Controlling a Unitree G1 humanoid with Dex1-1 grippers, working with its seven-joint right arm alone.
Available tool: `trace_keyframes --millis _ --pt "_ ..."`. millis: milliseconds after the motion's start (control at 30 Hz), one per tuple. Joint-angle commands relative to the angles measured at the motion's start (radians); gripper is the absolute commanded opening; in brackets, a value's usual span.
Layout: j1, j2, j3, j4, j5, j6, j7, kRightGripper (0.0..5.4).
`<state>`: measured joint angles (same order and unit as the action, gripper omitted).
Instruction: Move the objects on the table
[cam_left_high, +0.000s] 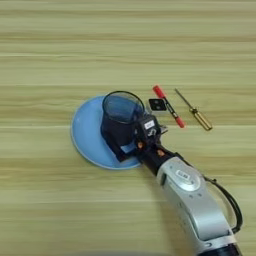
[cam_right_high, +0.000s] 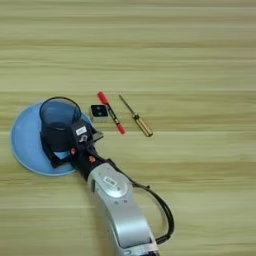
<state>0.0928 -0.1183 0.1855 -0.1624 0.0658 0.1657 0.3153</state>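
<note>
Forearm: the silver forearm (cam_left_high: 192, 197) rises from the bottom edge, nearest the camera, a black cable looping off its right side.
Right gripper: the gripper (cam_left_high: 122, 135) is at the dark mesh cup, its black fingers set around the lower wall; it is open, not clamped on the cup, one finger on the near-left side, the other by the wrist.
Mesh cup: the mesh cup (cam_left_high: 121, 116) stands upright, mouth open to the camera, on the right part of the plate.
Plate: the light-blue plate (cam_left_high: 86, 131) lies flat on the table (cam_left_high: 60, 210); its right edge is hidden by the cup and the gripper.
Why open so: the gripper has probably just set the cup down upright on the plate.
Block: the small black-and-white block (cam_right_high: 99, 112) lies just beside the cup's right.
Marker: the red-capped marker (cam_right_high: 111, 119) lies slantwise just beside the block.
Screwdriver: the yellow-handled screwdriver (cam_right_high: 136, 123) lies parallel, a little further right.
In the way: moving the cup rightward would likely meet the block first; the plate's left side is free.
</note>
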Motion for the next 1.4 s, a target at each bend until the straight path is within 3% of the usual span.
trace_keyframes --millis 33,467,833,1033,1400 --pt "-0.014 -0.022 -0.019 -0.081 0.001 -0.018 0.002 5.35" --pt "0.100 -0.111 0.008 -0.237 -0.016 0.019 0.059 5.35" --pt "0.199 -0.178 0.007 -0.289 -0.011 0.056 0.123 5.35" --pt "0.227 -0.189 0.022 -0.330 0.010 0.076 0.153 5.35" --pt "0.241 -0.216 0.056 -0.323 -0.035 0.048 0.168 5.35"
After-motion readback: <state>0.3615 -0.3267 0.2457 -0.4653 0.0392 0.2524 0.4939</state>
